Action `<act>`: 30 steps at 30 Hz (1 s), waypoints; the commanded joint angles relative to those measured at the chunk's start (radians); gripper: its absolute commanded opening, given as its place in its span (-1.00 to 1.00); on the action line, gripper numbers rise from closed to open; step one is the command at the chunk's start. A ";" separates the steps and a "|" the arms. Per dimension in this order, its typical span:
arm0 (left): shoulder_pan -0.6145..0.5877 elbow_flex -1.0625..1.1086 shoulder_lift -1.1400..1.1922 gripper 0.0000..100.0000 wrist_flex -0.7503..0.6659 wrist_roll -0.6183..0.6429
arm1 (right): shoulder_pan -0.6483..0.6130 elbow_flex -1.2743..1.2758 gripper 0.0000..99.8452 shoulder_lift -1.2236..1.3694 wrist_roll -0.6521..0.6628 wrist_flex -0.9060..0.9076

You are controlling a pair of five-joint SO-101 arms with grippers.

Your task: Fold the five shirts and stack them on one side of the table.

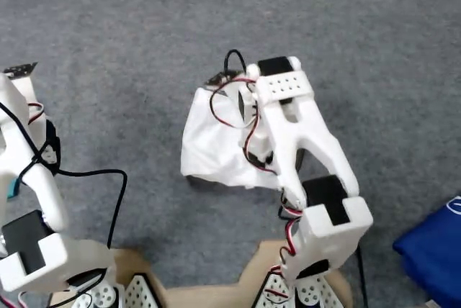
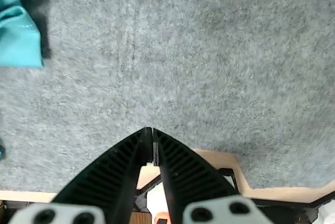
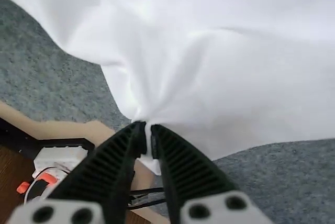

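A white shirt (image 1: 212,142) lies crumpled at the middle of the grey table, partly under the right arm. In the right wrist view my right gripper (image 3: 146,128) is shut on a pinched fold of the white shirt (image 3: 220,51), whose cloth bunches at the fingertips. A folded dark blue shirt (image 1: 432,247) sits at the table's right front edge. My left gripper (image 2: 152,132) is shut with nothing in it, above bare carpet near the front edge. A teal shirt (image 2: 18,30) lies close to it.
The grey carpet (image 1: 144,56) covers the table, with open room across the back and left of centre. A tan wooden base (image 1: 209,290) with the arm mounts runs along the front edge. Black cables (image 1: 86,175) trail from the left arm.
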 commanded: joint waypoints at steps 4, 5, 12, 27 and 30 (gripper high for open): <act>-0.003 0.051 -0.042 -0.96 0.009 -0.002 | 0.016 0.094 -0.98 -0.093 0.034 -0.037; -0.003 0.058 -0.042 -0.96 0.009 -0.002 | 0.016 0.101 -0.98 -0.101 0.035 -0.037; -0.003 0.055 -0.042 -0.96 0.009 0.000 | 0.024 0.124 -0.81 -0.156 0.069 -0.034; 0.262 0.035 -0.042 -0.96 -0.021 0.064 | 0.174 -0.269 -0.58 -0.097 -0.232 -0.041; 0.350 0.018 -0.042 -0.95 -0.074 0.121 | 0.176 -0.369 -0.58 0.033 -0.377 -0.038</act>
